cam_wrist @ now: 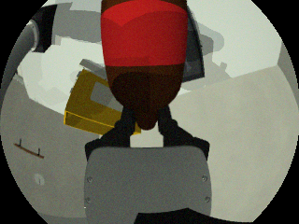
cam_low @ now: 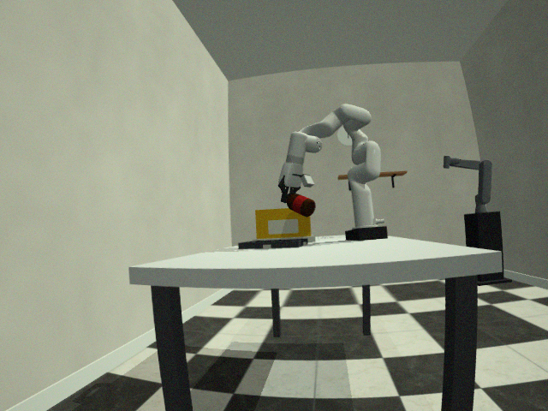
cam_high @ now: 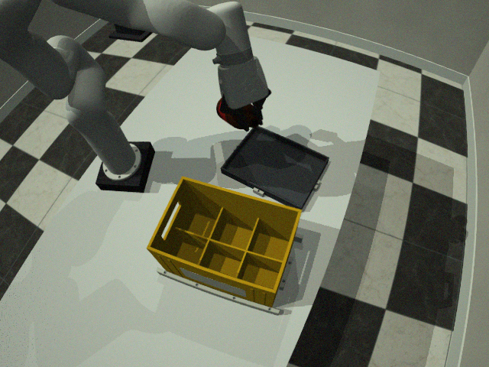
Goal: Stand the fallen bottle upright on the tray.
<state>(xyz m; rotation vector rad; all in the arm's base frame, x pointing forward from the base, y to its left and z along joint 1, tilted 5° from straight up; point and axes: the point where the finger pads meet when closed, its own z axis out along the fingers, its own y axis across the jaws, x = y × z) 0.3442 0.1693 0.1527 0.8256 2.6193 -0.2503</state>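
My gripper (cam_high: pixel 247 114) is shut on the neck of a dark brown bottle with a red label (cam_wrist: pixel 144 56), and holds it in the air, tilted with its base pointing down and away. The gripper (cam_low: pixel 288 194) and the bottle (cam_low: pixel 300 205) show above the table in the exterior view. In the top view only a bit of the bottle (cam_high: pixel 224 114) shows under my wrist. The dark grey tray (cam_high: pixel 275 164) lies flat on the white table, and I hover above its far left corner. The fingers grip the neck in the wrist view.
A yellow crate (cam_high: pixel 227 241) with several compartments stands on the table in front of the tray, also seen in the exterior view (cam_low: pixel 282 223). My arm's black base (cam_high: pixel 125 167) sits left of the tray. The table's right edge is close to the tray.
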